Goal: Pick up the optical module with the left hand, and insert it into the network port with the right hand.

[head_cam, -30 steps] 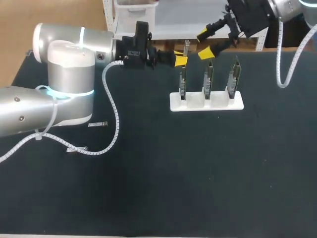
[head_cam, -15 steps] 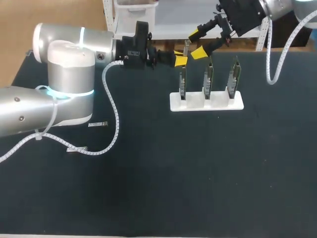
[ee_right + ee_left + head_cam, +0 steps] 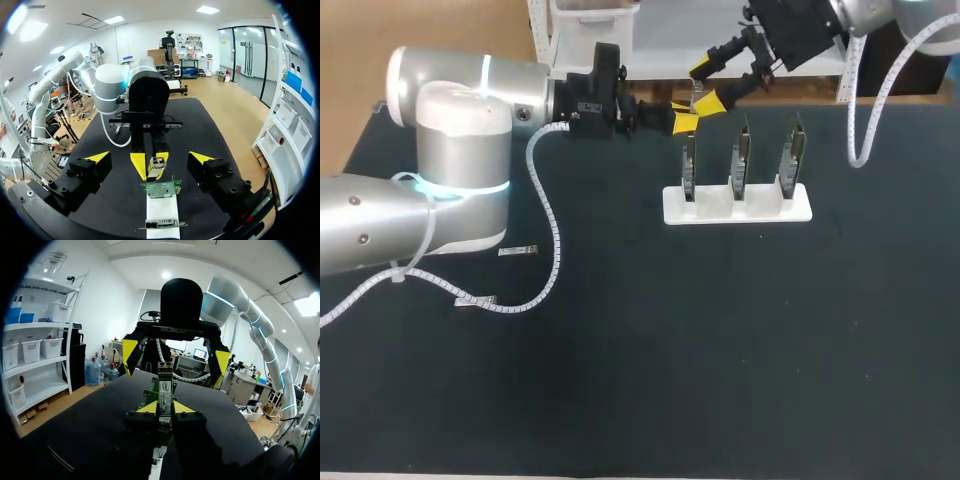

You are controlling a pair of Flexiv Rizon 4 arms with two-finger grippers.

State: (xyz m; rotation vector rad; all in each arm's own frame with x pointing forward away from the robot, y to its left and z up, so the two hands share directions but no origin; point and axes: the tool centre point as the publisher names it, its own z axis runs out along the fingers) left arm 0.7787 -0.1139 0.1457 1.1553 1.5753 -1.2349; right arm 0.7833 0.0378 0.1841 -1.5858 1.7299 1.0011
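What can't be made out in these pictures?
- Head view: the optical module is nearly hidden between the left pincer and the right pincer; contact with the right one unclear.
- Left wrist view: the module's lower end is hidden inside that pincer's grip.
- Head view: the cards stand edge-on; no port shows.
- Head view, left: small pieces too tiny to identify.
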